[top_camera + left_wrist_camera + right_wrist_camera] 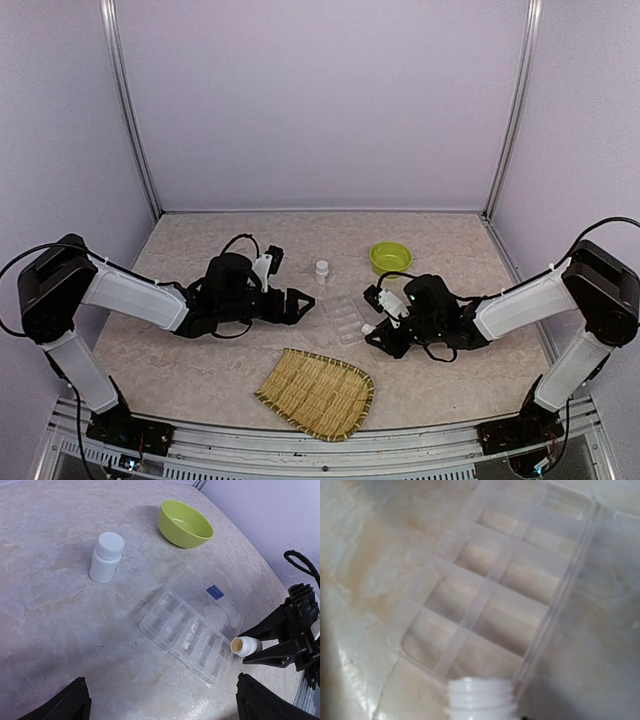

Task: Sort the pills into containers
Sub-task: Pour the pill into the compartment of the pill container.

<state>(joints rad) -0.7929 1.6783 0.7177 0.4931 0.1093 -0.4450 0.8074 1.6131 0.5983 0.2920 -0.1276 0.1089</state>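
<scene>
Marbled tabletop carries the clear organiser box (185,635) near its middle: light, thin-walled and slippery, best steadied by its rim. At its edge the right gripper (259,647) pinches an open pill bottle (245,646); the left gripper (300,303) stands spread.

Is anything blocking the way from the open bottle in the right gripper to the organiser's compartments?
Nothing visible: the lid of the organiser box lies folded open, and the open bottle has its mouth right beside the box's edge.

- Table (200,370): beige marbled top, matte finish.
- Walls (320,100): plain pale lilac panels enclosing the table on three sides.
- Metal posts (133,110): at the table's rear corners.
</scene>
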